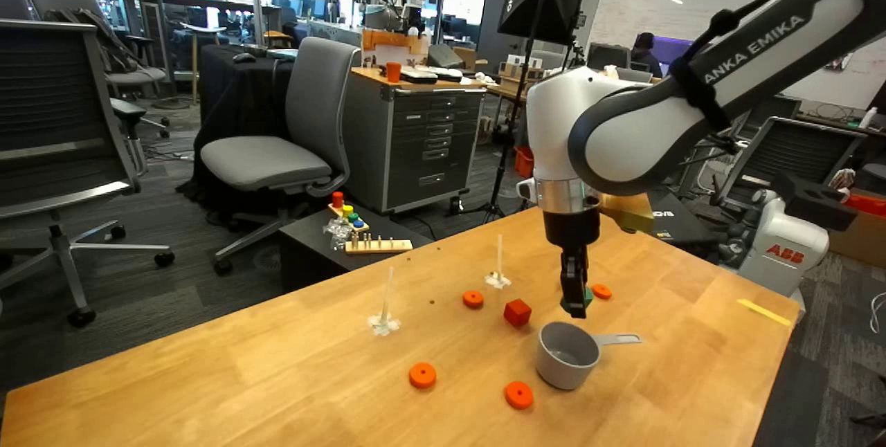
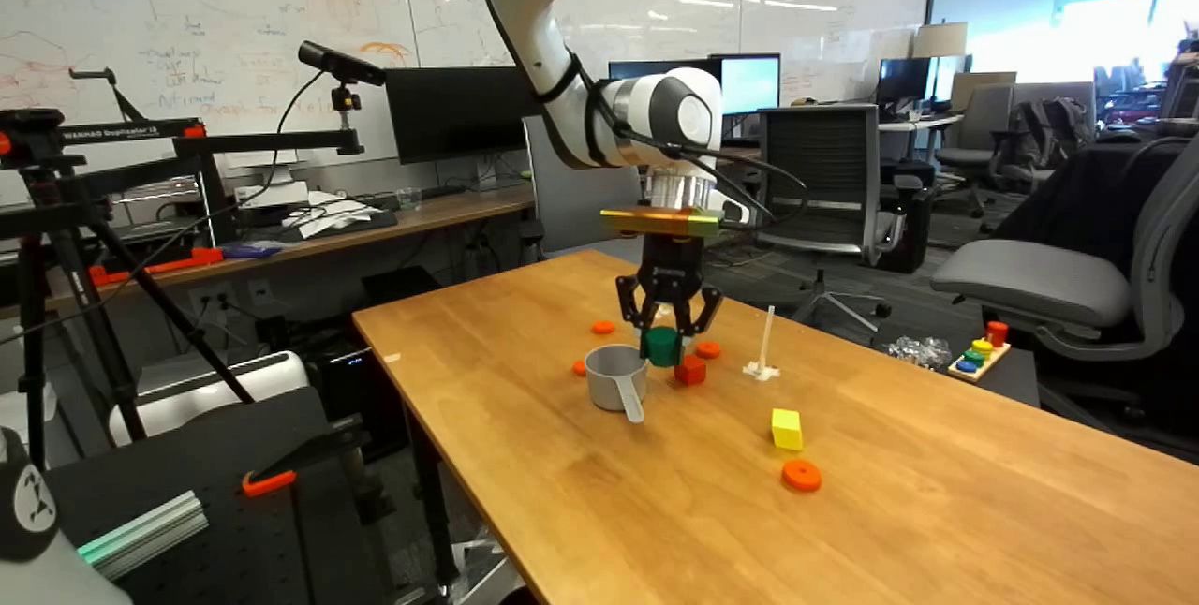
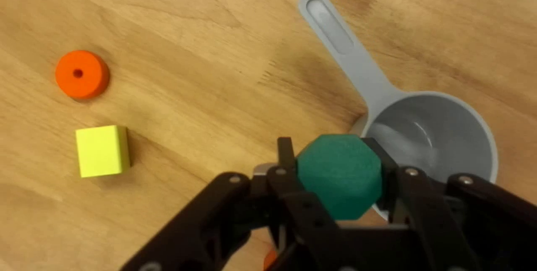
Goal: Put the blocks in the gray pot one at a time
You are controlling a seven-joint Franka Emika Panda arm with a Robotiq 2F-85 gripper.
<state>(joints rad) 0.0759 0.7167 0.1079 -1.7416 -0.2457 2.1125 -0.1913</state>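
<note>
My gripper (image 3: 335, 174) is shut on the green block (image 3: 340, 176), an octagonal piece, held above the table beside the gray pot (image 3: 482, 126). In both exterior views the pot (image 1: 567, 374) (image 2: 607, 395) stands upright, its handle pointing out; no block shows in the visible part of its inside. The red cube (image 1: 518, 312) lies near the pot, under the gripper in an exterior view (image 2: 690, 370). The yellow cube (image 3: 98, 151) and an orange disc (image 3: 82, 74) lie apart to the left in the wrist view. Several other orange discs (image 1: 422, 376) (image 1: 518, 395) (image 1: 473, 299) lie around.
Two thin white rods (image 1: 500, 260) (image 1: 389, 298) stand upright on the table, taped at their bases. A yellow strip (image 1: 763, 312) lies near a table edge. A low dark side table (image 1: 315, 243) with wooden peg toys (image 1: 377, 245) stands beyond the far edge.
</note>
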